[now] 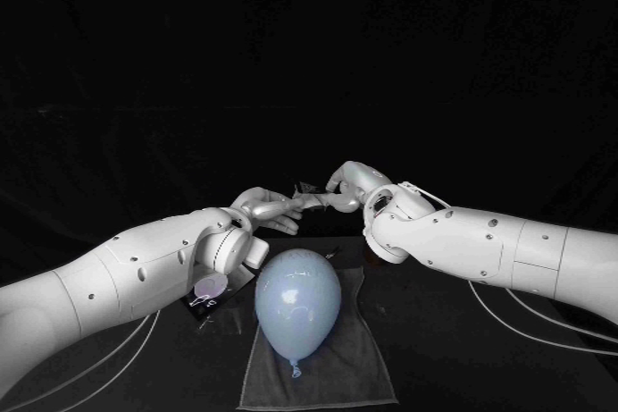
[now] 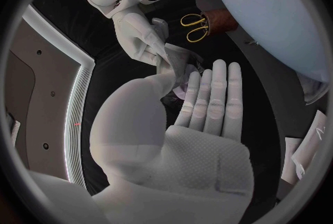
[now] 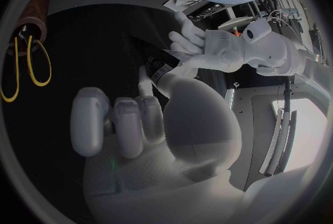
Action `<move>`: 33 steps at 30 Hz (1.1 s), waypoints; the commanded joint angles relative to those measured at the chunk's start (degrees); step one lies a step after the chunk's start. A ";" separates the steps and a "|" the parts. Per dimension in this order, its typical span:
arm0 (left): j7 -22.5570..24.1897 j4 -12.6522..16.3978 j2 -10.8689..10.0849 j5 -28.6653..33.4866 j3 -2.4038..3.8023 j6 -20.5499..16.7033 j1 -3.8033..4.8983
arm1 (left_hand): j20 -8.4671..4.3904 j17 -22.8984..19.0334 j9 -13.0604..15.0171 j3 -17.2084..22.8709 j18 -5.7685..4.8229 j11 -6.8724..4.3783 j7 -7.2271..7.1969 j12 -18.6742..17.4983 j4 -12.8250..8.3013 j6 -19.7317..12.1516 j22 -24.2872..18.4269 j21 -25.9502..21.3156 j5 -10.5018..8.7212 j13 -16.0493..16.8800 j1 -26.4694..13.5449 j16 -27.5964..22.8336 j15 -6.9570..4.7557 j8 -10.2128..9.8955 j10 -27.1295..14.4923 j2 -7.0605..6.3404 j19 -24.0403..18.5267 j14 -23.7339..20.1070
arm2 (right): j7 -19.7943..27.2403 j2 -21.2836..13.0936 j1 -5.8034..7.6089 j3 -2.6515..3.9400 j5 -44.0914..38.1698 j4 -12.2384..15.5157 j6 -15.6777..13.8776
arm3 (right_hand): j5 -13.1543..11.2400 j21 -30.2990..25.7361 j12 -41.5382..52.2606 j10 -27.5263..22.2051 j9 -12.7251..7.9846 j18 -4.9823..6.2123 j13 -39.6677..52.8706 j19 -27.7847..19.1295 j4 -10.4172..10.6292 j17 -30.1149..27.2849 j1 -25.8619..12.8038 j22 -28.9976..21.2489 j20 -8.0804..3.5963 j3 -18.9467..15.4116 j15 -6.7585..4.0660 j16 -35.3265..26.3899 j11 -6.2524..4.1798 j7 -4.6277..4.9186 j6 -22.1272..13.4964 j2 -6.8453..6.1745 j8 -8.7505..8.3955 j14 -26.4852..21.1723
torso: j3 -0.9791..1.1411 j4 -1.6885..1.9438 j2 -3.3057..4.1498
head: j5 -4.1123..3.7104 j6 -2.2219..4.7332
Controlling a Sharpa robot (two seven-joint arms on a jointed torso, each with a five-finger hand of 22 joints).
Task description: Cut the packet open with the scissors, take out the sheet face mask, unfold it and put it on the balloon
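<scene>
Both hands meet above the table behind the pale blue balloon (image 1: 299, 300), which lies on a grey cloth (image 1: 329, 376). Between them hangs a small crumpled packet. My right hand (image 1: 347, 184) pinches one side of it and my left hand (image 1: 267, 206) is open at the other, its fingers stretched out. In the left wrist view the packet (image 2: 175, 63) hangs from the right hand (image 2: 135, 29), just past my left hand (image 2: 201, 107). In the right wrist view the left hand (image 3: 215, 51) is open by the packet beyond my right hand (image 3: 139, 118).
Yellow-handled scissors (image 2: 194, 26) stand in a brown holder (image 2: 223, 19) near the balloon's round end; their handles (image 3: 31, 63) also appear in the right wrist view. A shiny packet piece (image 1: 206, 294) lies under my left forearm beside the cloth.
</scene>
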 commanded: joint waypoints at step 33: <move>0.09 -1.16 0.42 0.70 0.01 -1.94 0.13 | 0.41 -0.16 -0.56 -0.86 1.18 -0.71 -0.34 2.66 -1.07 2.47 -2.21 -2.81 -0.08 0.21 14.25 -0.85 -0.26 0.48 -1.06 6.74 -0.22 -1.61 | -2.78 0.19 0.09 0.02 -4.07 2.22 4.85 | 0.30 0.27 0.19 4.05 2.49 0.17 12.03 0.23 -4.00 14.90 -0.25 4.80 -0.14 4.47 -0.37 0.32 -0.24 -0.23 0.35 0.28 0.49 5.90 | 0.03 0.00 0.00 | -0.21 -0.41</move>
